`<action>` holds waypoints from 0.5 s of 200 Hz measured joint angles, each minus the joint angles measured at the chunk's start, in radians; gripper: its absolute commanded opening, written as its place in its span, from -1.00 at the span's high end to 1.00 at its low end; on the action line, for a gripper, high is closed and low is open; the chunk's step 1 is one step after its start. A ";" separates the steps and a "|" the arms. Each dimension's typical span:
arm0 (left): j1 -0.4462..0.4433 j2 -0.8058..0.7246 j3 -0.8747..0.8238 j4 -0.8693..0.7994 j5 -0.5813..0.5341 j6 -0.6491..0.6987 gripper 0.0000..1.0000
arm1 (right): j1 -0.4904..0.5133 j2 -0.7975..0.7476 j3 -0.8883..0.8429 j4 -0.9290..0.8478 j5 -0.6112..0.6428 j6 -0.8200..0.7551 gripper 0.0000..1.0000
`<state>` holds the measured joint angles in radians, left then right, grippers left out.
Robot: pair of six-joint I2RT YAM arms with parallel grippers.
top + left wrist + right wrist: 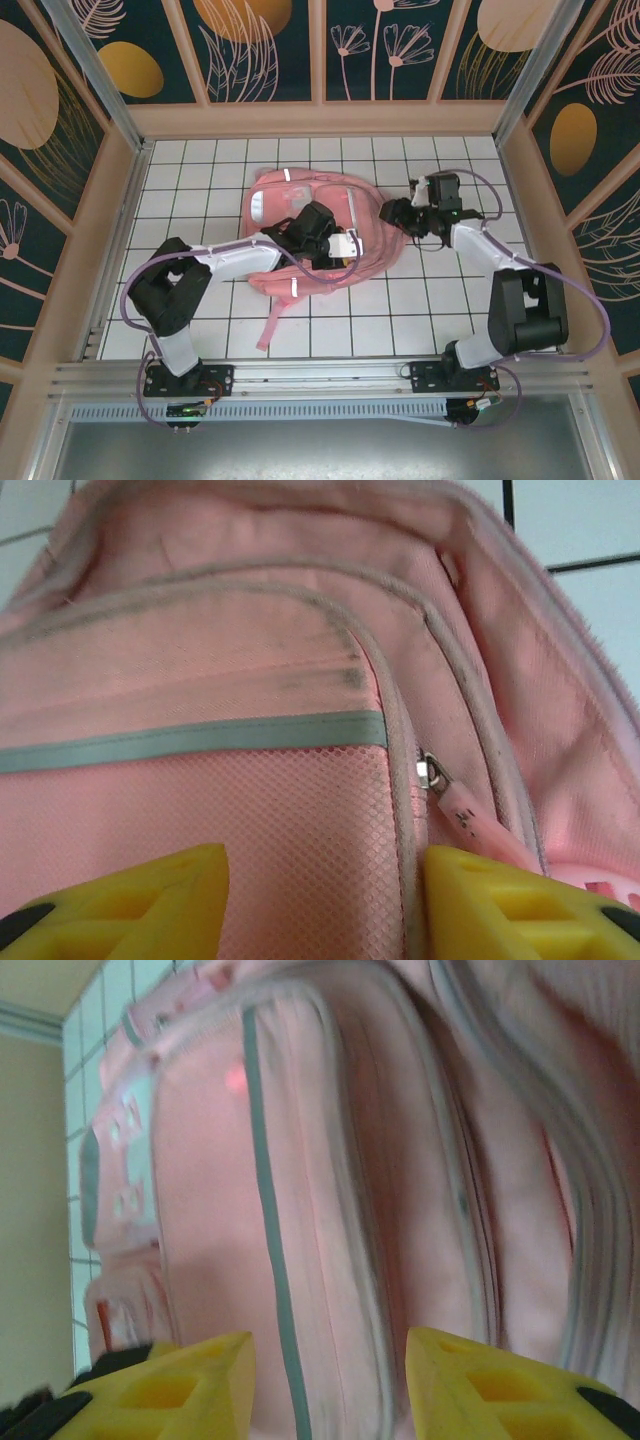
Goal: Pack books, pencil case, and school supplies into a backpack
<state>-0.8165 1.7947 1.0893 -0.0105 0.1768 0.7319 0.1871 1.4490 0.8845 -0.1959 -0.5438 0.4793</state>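
The pink backpack [300, 215] lies flat in the middle of the white tiled table, one strap trailing toward the near edge. My left gripper [340, 250] hovers over its near right part. In the left wrist view the left gripper [325, 880] stands open over the mesh front pocket [250, 820], its right finger beside a silver zipper slider [430, 772] with a pink pull tab. My right gripper [392, 214] sits at the backpack's right edge. In the right wrist view the right gripper [330, 1360] is open, facing the blurred backpack [330, 1180]. The books, pencil case and school supplies are hidden.
Wooden walls [520, 190] with dark flower panels close in the table on three sides. The loose strap [272, 318] runs down toward the metal rail at the near edge. Bare tiles [180, 180] lie left of and behind the backpack.
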 measured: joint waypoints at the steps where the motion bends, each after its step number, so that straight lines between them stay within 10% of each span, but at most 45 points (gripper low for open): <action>1: 0.000 0.001 -0.002 0.001 0.000 0.001 0.12 | 0.001 -0.002 -0.002 -0.002 0.000 0.000 0.14; 42: -0.010 0.003 -0.027 0.044 -0.035 -0.032 1.00 | 0.038 -0.105 -0.105 -0.041 -0.034 -0.015 0.15; 100: 0.042 0.013 0.027 0.019 0.050 -0.144 1.00 | 0.200 -0.135 -0.211 0.006 -0.059 -0.074 -0.02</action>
<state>-0.7750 1.8076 1.1164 0.0090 0.2264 0.5877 0.3874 1.3136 0.6739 -0.1898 -0.6025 0.4057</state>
